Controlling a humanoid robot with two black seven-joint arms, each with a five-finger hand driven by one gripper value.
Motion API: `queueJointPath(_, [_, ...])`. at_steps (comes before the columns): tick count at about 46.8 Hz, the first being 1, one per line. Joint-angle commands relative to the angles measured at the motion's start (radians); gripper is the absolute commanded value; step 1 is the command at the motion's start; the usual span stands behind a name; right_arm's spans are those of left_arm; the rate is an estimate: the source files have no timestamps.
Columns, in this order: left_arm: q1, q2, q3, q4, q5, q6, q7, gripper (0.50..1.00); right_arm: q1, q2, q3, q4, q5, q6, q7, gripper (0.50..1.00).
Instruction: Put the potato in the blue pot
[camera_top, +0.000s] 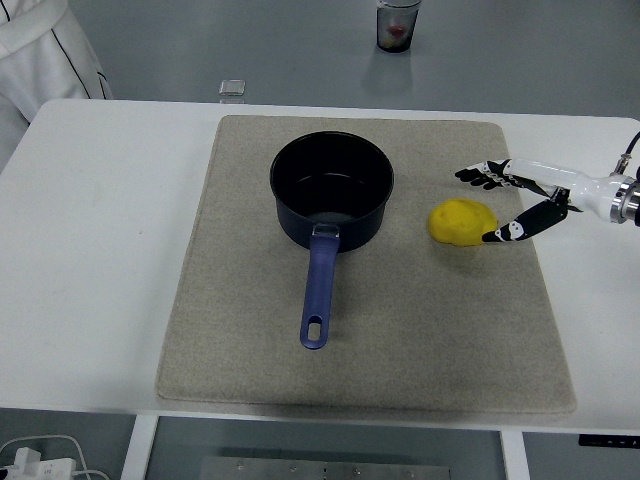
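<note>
A yellow potato (462, 222) lies on the beige mat (420, 320), right of the blue pot (333, 190). The pot stands upright and holds nothing, its blue handle (318, 295) pointing toward the near edge. My right hand (487, 205) comes in from the right edge with its fingers spread. The fingers (484, 175) hang just above and behind the potato and the thumb (506, 232) sits at its right side. The hand holds nothing. The left arm is out of view.
A small clear block (232, 90) sits at the table's far edge. A cup (398, 24) stands on the floor beyond the table. A person's white sleeve (40, 50) shows at the top left.
</note>
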Motion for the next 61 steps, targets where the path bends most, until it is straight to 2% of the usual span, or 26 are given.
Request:
queueJointPath(1, [0.0, 0.0, 0.0, 0.0, 0.0, 0.0, 0.0, 0.996, -0.005, 0.011, 0.001, -0.002, -0.016, -0.001, -0.003, 0.928])
queueJointPath(7, [0.0, 0.0, 0.0, -0.001, 0.0, 0.0, 0.0, 0.996, -0.019, 0.022, 0.009, -0.007, -0.053, -0.005, -0.003, 0.928])
queueJointPath(18, [0.0, 0.0, 0.0, -0.001, 0.0, 0.0, 0.0, 0.996, -0.025, 0.042, 0.012, -0.01, -0.079, -0.051, 0.002, 0.93])
queueJointPath(33, [0.0, 0.0, 0.0, -0.001, 0.0, 0.0, 0.0, 0.996, -0.034, 0.046, 0.014, -0.015, -0.111, -0.054, 0.002, 0.93])
queueJointPath(43, [0.0, 0.0, 0.0, -0.001, 0.0, 0.0, 0.0, 0.996, -0.037, 0.097, 0.015, -0.051, -0.111, -0.054, -0.001, 0.924])
queueJointPath(50, [0.0, 0.0, 0.0, -0.001, 0.0, 0.0, 0.0, 0.996, -0.036, 0.1, 0.015, -0.053, -0.119, -0.083, -0.003, 0.909])
queueJointPath(52, [0.0, 0.0, 0.0, 0.0, 0.0, 0.0, 0.0, 0.996, -0.036, 0.101, 0.015, -0.056, -0.13, -0.086, -0.003, 0.873])
queueJointPath(54, [0.0, 0.0, 0.0, -0.001, 0.0, 0.0, 0.0, 0.996, -0.036, 0.101, 0.015, -0.056, -0.142, -0.088, -0.003, 0.803])
queueJointPath(56, [0.0, 0.0, 0.0, -0.001, 0.0, 0.0, 0.0, 0.996, -0.036, 0.101, 0.015, -0.061, -0.15, -0.088, -0.003, 0.768])
queueJointPath(59, [0.0, 0.0, 0.0, 0.0, 0.0, 0.0, 0.0, 0.996, -0.036, 0.1, 0.015, -0.065, -0.157, -0.102, -0.003, 0.674])
queueJointPath(61, [0.0, 0.0, 0.0, 0.0, 0.0, 0.0, 0.0, 0.996, -0.036, 0.1, 0.015, -0.065, -0.162, -0.111, -0.002, 0.644])
